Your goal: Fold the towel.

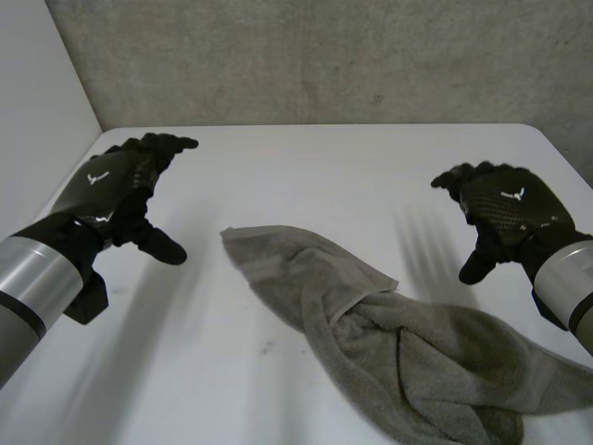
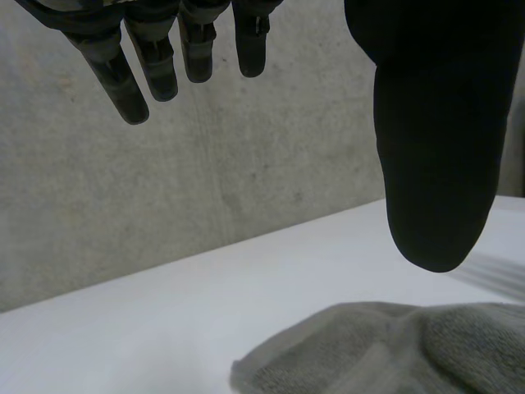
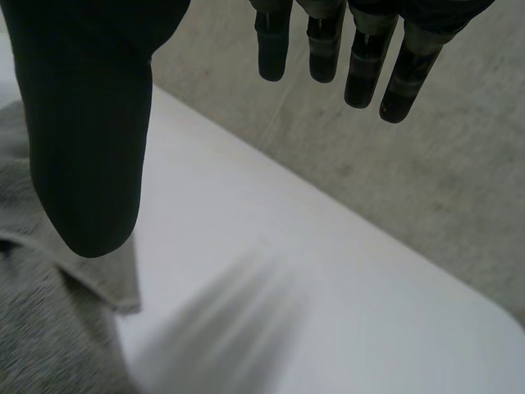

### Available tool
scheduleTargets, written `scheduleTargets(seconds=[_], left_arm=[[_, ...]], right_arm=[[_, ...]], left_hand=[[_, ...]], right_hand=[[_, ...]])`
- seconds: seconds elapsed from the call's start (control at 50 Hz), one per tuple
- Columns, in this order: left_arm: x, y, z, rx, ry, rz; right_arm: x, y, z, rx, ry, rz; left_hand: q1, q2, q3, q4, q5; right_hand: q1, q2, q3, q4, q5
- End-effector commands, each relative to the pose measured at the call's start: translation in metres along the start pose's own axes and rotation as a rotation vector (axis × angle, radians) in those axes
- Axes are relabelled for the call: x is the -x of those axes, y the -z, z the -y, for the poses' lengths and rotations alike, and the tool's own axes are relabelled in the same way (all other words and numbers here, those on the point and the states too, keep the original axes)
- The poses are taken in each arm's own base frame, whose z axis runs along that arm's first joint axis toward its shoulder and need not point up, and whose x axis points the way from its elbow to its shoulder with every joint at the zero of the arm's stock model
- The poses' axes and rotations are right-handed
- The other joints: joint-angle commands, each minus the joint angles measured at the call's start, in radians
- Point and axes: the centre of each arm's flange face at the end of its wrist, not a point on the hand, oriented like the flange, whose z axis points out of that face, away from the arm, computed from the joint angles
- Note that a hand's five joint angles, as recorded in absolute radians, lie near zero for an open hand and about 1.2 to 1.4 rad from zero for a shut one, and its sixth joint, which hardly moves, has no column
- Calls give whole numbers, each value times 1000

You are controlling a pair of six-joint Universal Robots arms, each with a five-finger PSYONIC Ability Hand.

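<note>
Fingers of both the left hand and the right hand are straight, apart and empty. The towel lies crumpled on the table between them, nearer the right; you probably need an edge exposed before folding.

Grey towel crumpled on white counter; left robot hand, right robot hand relaxed, apart from it.
</note>
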Motion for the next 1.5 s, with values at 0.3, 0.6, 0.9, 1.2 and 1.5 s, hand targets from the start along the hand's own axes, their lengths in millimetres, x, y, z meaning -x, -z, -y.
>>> scheduleTargets(seconds=[0.3, 0.6, 0.9, 1.2, 1.5], left_arm=[[-83, -24, -69, 137, -168, -308], [-150, -68, -127, 194, -247, -421], [-150, -110, -145, 167, -369, -329], [-112, -105, 37, -357, -298, -94], [-67, -35, -56, 0, -327, -60]], right_arm=[[30, -31, -93, 309, -82, 123], [23, -19, -47, 39, -17, 105], [13, -13, -4, -124, 30, 69], [-28, -85, 59, -318, 174, -172], [23, -157, 36, -188, 155, -3]], left_hand=[[66, 72, 70, 70, 39], [80, 87, 84, 85, 54], [1221, 1227, 1225, 1225, 1194], [1222, 1228, 1226, 1227, 1196], [1020, 1026, 1024, 1025, 994]], right_hand=[[536, 498, 514, 494, 495], [1210, 1172, 1189, 1168, 1169], [1210, 1172, 1189, 1168, 1169], [1210, 1172, 1189, 1168, 1169], [1210, 1172, 1189, 1168, 1169]])
